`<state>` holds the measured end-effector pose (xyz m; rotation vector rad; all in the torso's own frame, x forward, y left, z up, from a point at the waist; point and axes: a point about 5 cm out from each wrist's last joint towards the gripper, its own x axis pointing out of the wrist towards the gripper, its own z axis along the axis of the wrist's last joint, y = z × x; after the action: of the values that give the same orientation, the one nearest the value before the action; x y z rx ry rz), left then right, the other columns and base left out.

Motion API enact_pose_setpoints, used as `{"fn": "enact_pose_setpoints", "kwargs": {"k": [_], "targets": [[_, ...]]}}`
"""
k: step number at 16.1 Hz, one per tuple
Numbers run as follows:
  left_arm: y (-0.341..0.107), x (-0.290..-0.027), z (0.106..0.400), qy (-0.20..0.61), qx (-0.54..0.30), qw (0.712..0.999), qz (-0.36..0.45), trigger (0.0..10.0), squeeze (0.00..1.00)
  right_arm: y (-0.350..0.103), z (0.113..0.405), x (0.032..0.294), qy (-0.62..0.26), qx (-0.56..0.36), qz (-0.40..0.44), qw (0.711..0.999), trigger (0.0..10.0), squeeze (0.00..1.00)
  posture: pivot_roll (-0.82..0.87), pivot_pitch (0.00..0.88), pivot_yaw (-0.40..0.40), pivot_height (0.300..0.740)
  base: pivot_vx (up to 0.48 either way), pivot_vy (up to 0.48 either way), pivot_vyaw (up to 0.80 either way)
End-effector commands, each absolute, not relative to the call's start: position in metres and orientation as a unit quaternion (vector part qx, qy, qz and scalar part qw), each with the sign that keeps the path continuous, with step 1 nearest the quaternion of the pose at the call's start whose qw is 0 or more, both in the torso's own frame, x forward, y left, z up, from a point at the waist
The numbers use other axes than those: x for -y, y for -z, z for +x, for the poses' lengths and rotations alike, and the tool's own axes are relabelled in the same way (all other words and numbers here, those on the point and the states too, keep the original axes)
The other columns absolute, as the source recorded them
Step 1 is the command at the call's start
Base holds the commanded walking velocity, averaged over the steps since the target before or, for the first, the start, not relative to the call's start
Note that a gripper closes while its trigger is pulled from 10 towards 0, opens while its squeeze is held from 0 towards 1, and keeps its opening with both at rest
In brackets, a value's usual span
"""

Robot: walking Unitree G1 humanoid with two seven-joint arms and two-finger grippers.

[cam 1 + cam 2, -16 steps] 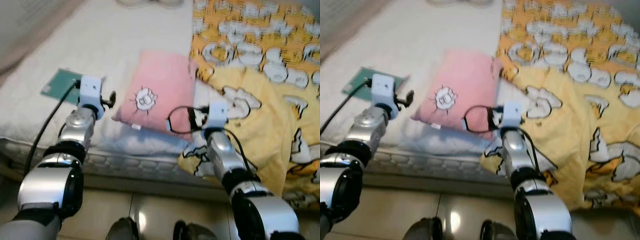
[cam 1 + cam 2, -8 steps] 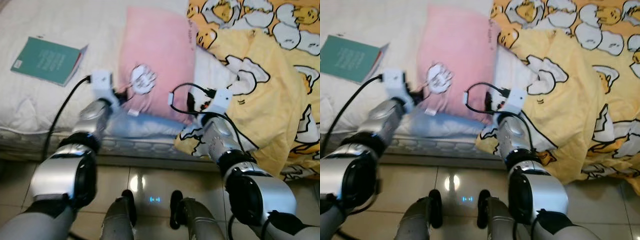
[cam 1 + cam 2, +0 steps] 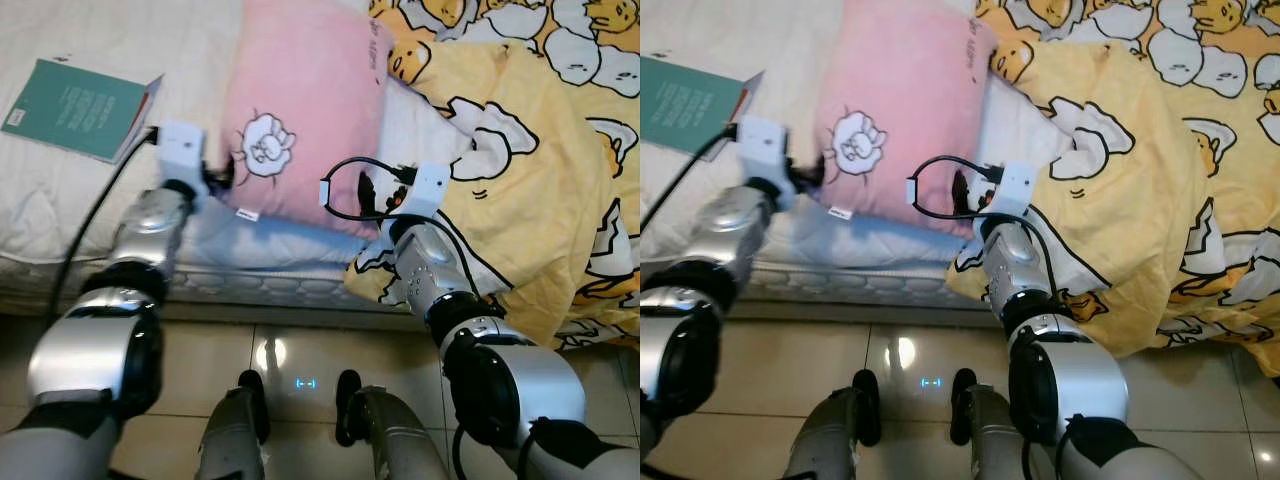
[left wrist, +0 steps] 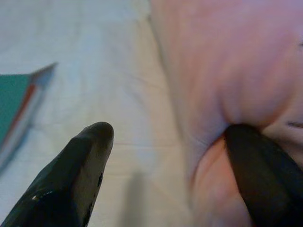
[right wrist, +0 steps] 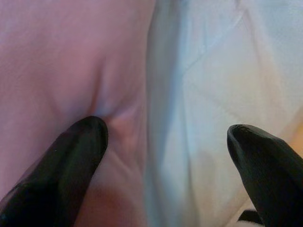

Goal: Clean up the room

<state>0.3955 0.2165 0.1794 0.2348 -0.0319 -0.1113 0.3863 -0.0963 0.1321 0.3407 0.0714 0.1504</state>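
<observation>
Tiled floor (image 3: 300,350) nearest, robot standing at the bed (image 3: 60,215) edge. Left gripper (image 4: 165,156) spread wide at the pink pillow's (image 3: 305,110) left edge, one finger (image 4: 258,175) pushed into the fabric, the other on the sheet side. Right gripper (image 5: 165,156) also spread apart, one finger (image 5: 71,161) denting the pillow's right edge. Yellow blanket (image 3: 540,200) right of the pillow. Green book (image 3: 75,95) farther left on the bed.
</observation>
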Motion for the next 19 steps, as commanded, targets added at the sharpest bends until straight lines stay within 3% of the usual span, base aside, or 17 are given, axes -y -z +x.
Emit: {"fn": "enact_pose_setpoints", "kwargs": {"k": [1,5,9,10,15,19], "targets": [[-0.179,-0.229,0.391,0.043,0.023,0.989,0.143,10.0,0.0,-0.129,0.383,0.099,-0.073,-0.022,0.144,0.987,10.0,0.0,-0.08,0.379,-0.047,0.74,0.0,0.0,0.0],[-0.203,-0.255,0.387,0.005,0.077,0.988,0.133,10.0,0.0,-0.144,0.384,0.115,-0.054,0.049,0.107,0.992,10.0,0.0,-0.07,0.369,-0.05,0.74,0.0,0.0,0.0],[-0.222,-0.264,0.389,0.007,0.109,0.994,0.027,10.0,0.0,-0.168,0.389,0.116,-0.066,0.101,0.093,0.988,10.0,0.0,-0.07,0.364,-0.058,0.74,0.0,0.0,0.0],[-0.215,-0.259,0.391,0.034,0.085,0.996,-0.021,10.0,0.0,-0.167,0.393,0.116,-0.061,0.077,0.154,0.983,10.0,0.0,-0.07,0.364,-0.059,0.74,0.0,0.0,0.0],[-0.196,-0.225,0.398,0.12,0.026,0.988,-0.09,10.0,0.0,-0.149,0.393,0.095,-0.114,-0.012,0.282,0.952,10.0,0.0,-0.06,0.361,-0.072,0.74,0.0,0.0,0.0],[-0.184,-0.187,0.4,0.217,-0.013,0.964,-0.152,10.0,0.0,-0.137,0.385,0.067,-0.159,-0.058,0.295,0.94,10.0,0.0,-0.06,0.363,-0.071,0.74,0.0,0.0,0.0]]}}
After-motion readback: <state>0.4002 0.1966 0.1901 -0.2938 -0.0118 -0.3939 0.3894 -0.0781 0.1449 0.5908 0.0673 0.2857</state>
